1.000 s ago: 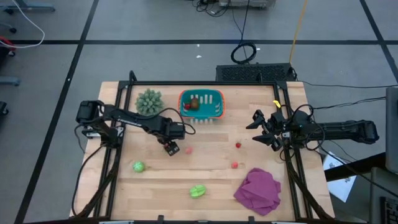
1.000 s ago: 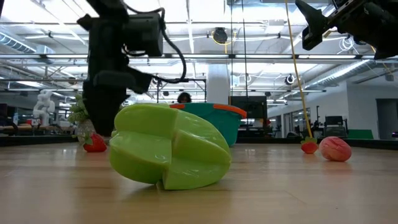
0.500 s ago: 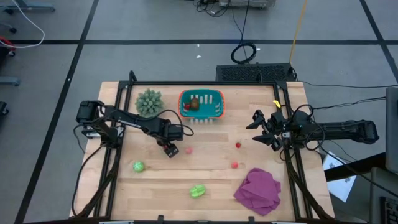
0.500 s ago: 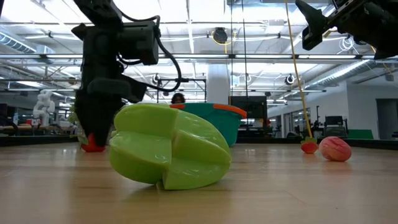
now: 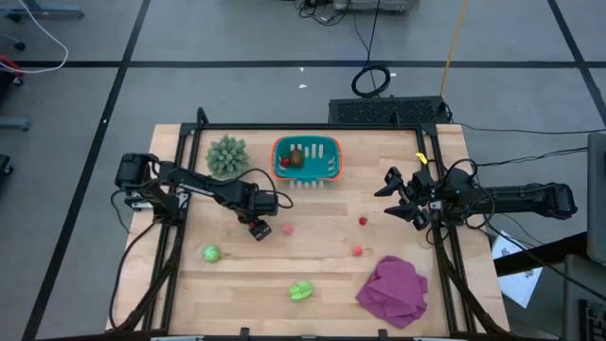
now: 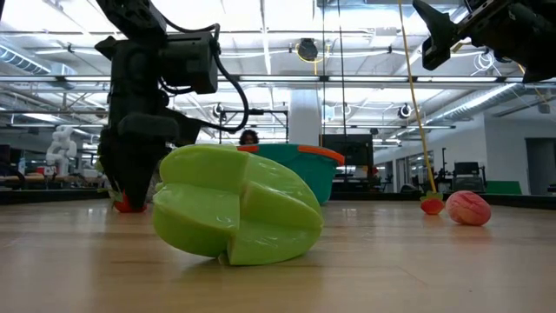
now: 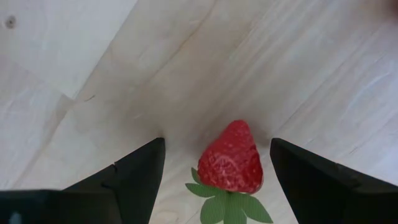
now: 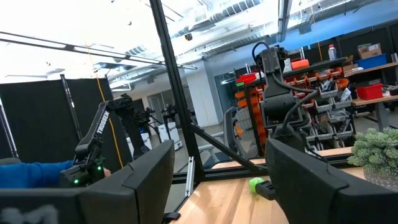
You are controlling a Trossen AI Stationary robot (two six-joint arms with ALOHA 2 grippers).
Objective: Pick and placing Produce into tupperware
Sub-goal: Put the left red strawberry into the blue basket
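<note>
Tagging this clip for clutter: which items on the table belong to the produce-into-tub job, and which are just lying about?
Job items: teal tub, brown oval piece inside it, strawberry between the open left gripper fingers, three small red pieces, two light-green pieces.

Lying about: spiky plant, magenta cloth.

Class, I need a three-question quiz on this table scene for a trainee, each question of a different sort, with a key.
1. True or false: the left gripper has its fingers open on either side of a strawberry lying on the table.
2. Which lies nearest the pink cloth? A) the spiky plant B) the red piece C) the blue tub
3. Fill in: the right gripper hangs near the table's ____ edge, away from the tub.

Key: 1 true; 2 B; 3 right.
</note>
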